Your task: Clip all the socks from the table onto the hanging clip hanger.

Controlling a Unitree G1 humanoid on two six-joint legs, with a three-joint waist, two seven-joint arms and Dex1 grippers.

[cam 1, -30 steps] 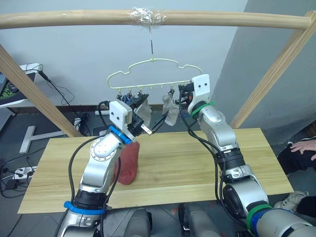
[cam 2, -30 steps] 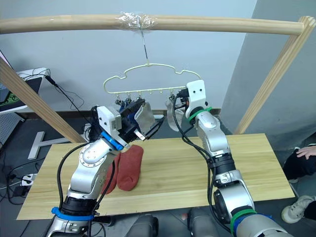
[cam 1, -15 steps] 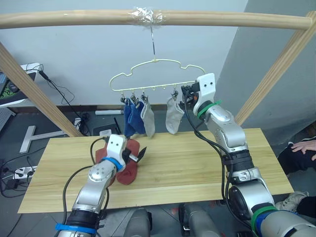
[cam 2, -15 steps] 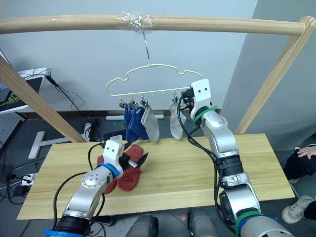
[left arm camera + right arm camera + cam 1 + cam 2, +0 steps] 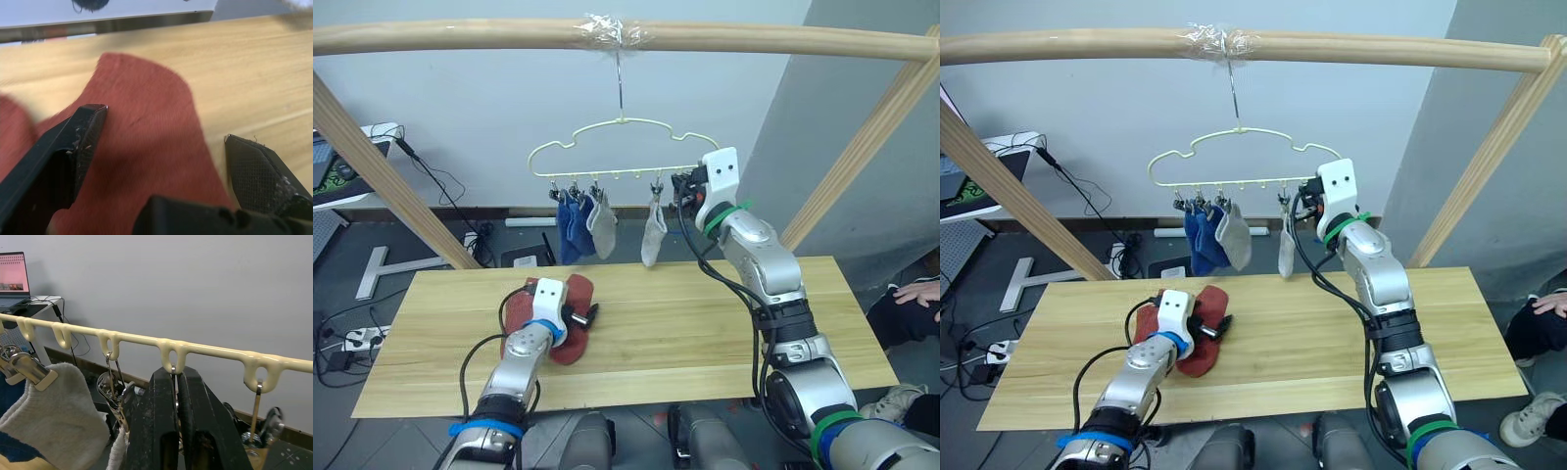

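Observation:
Two rust-red socks (image 5: 570, 328) lie overlapping at the left of the table (image 5: 705, 333). My left gripper (image 5: 585, 315) is down on them, open, its fingers (image 5: 80, 142) straddling the red fabric (image 5: 151, 132). The clip hanger (image 5: 626, 169) hangs from the pole by its hook. Two blue socks (image 5: 570, 223) and a grey sock (image 5: 603, 217) are clipped at its left, and another grey sock (image 5: 652, 235) hangs nearer the middle. My right gripper (image 5: 680, 196) is up at the hanger's right end, shut on the thin wire of a clip (image 5: 172, 374).
The round wooden pole frame (image 5: 460, 37) crosses overhead, with slanted legs at both sides of the table. A person's hand (image 5: 913, 292) shows at the far right. A laptop (image 5: 323, 166) and cables sit behind the table at the left.
My left arm has come down from the hanger to the red socks on the table, leaving a grey sock clipped. The right gripper has stayed at the hanger.

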